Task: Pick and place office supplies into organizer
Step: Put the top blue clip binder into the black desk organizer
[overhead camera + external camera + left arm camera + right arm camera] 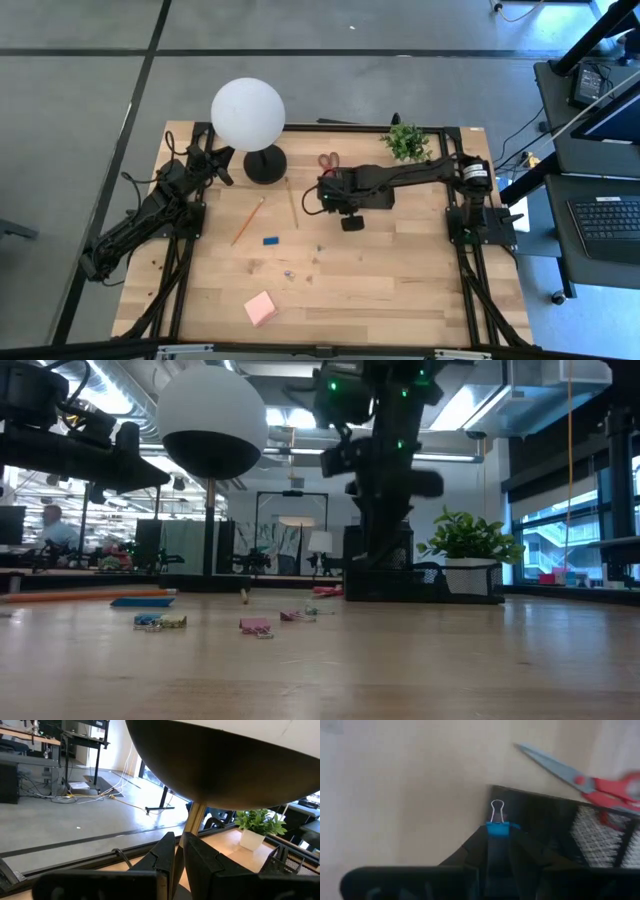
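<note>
My right gripper (326,195) reaches in from the table's right and hangs over the left end of the black organizer (540,812), shut on a small blue binder clip (497,828). The red-handled scissors (328,160) lie just behind the organizer. Two pencils (248,220) (292,203), a blue eraser (271,240), a pink sticky pad (261,308) and small clips (290,271) lie flat on the table. My left gripper (179,855) is shut and empty beside the lamp's stem (195,817) at the far left. My right gripper pinches the clip's blue body (497,829) between its two fingertips, the fingers coming from above and pointing down. The clip's wire loop (496,811) sticks out past the fingertips. The clip is lifted clear, above the organizer's corner.
A white globe lamp (248,113) on a round black base (265,165) stands at the far left. A small green potted plant (405,142) stands at the far edge, right of the scissors. Bare wood lies along the table's near side around the sticky pad.
</note>
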